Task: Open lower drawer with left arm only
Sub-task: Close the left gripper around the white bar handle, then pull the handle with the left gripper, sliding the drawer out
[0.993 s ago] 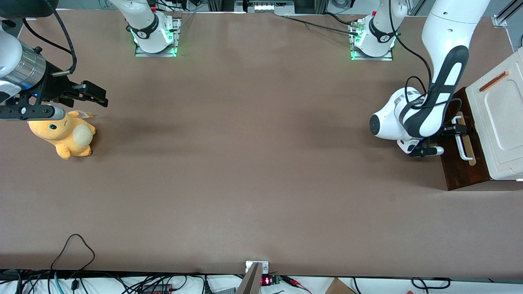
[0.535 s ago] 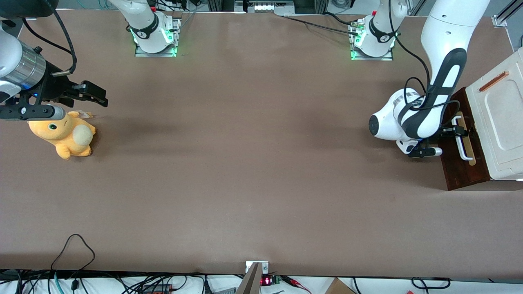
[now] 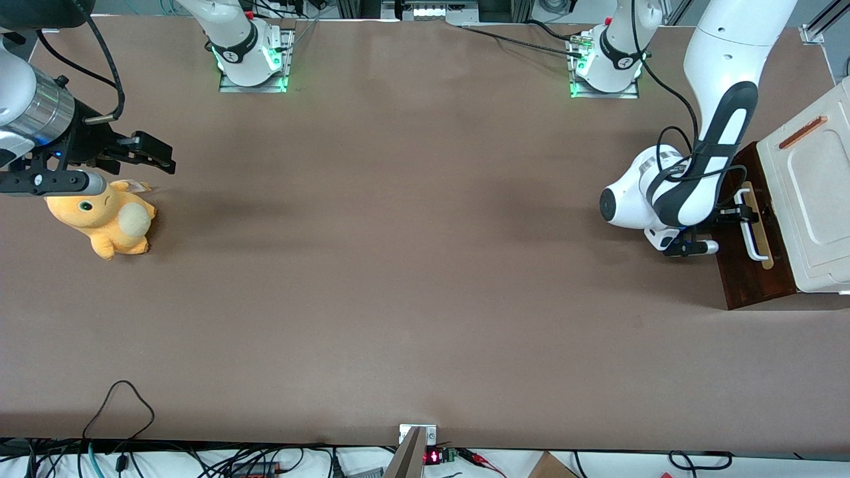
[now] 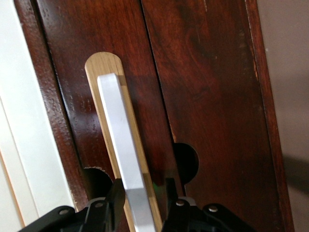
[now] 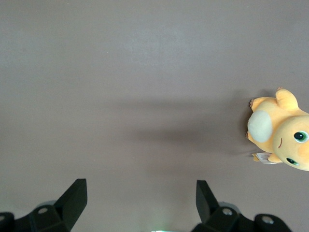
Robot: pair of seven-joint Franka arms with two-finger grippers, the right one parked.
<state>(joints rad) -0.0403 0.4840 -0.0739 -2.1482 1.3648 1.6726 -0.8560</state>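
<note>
**Tool around the drawer handle**

The left arm (image 3: 704,166) hides most of its tool (image 3: 742,212) from the front; the wrist camera shows it (image 4: 142,200) with one black finger (image 4: 116,198) on each side of the single white handle (image 4: 126,159), not yet gripping it. The lower drawer (image 3: 754,265) sits directly at the tool, at the working arm's end of the tabletop (image 3: 412,265), with the cream-white panel (image 3: 813,192) above it. Two dark wood fronts (image 4: 207,96) show, cut off at the frame edges. One yellow plush toy (image 3: 106,219) lies well apart from the tool, toward the parked arm's end.
</note>
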